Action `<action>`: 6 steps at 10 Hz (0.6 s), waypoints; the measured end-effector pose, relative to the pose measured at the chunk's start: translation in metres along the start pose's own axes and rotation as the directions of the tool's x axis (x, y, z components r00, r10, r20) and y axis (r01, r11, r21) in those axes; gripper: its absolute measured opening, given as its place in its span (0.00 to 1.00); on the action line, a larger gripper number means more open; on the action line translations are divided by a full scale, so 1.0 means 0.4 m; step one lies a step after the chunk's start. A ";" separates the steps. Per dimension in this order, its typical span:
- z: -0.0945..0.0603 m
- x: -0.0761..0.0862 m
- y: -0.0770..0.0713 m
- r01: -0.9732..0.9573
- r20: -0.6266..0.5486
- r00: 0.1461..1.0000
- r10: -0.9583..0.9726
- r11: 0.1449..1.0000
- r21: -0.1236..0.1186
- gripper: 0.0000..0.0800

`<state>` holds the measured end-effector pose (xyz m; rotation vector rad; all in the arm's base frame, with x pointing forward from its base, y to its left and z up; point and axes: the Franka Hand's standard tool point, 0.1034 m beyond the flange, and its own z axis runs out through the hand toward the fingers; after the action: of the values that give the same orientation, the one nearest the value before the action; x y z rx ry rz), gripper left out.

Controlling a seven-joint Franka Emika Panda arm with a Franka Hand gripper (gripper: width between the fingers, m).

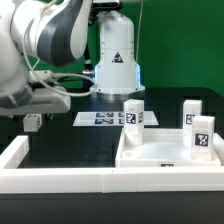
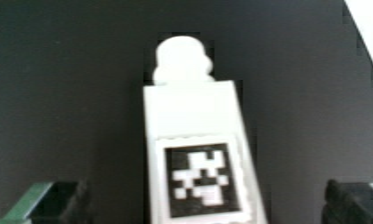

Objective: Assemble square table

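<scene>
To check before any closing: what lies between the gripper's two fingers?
A tagged white table leg lies between the open gripper's fingers, touching neither; the wrist view shows it.

At lower right, the square tabletop (image 1: 160, 155) carries three upright tagged legs (image 1: 133, 115). The arm (image 1: 45, 45) fills the upper left, above the marker board (image 1: 100, 119) at centre.

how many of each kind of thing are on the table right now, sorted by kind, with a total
Table tops: 1, the square slab, exterior view's right.
Table legs: 4, one upright on the slab at its left, two upright at its far right, one lying below the open gripper.
Marker boards: 1.
Border walls: 1.
Total: 7
</scene>
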<state>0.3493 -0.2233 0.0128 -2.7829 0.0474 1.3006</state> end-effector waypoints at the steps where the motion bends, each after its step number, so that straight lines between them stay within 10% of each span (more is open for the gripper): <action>1: 0.012 0.002 0.004 0.004 0.035 0.999 -0.004 1.000 -0.007 0.81; 5: 0.024 0.013 0.007 0.014 0.016 1.000 -0.014 1.000 -0.023 0.81; 6: 0.018 0.017 0.004 0.017 0.013 1.000 -0.016 1.000 -0.026 0.64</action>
<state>0.3480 -0.2242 0.0031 -2.7901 0.0063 1.3252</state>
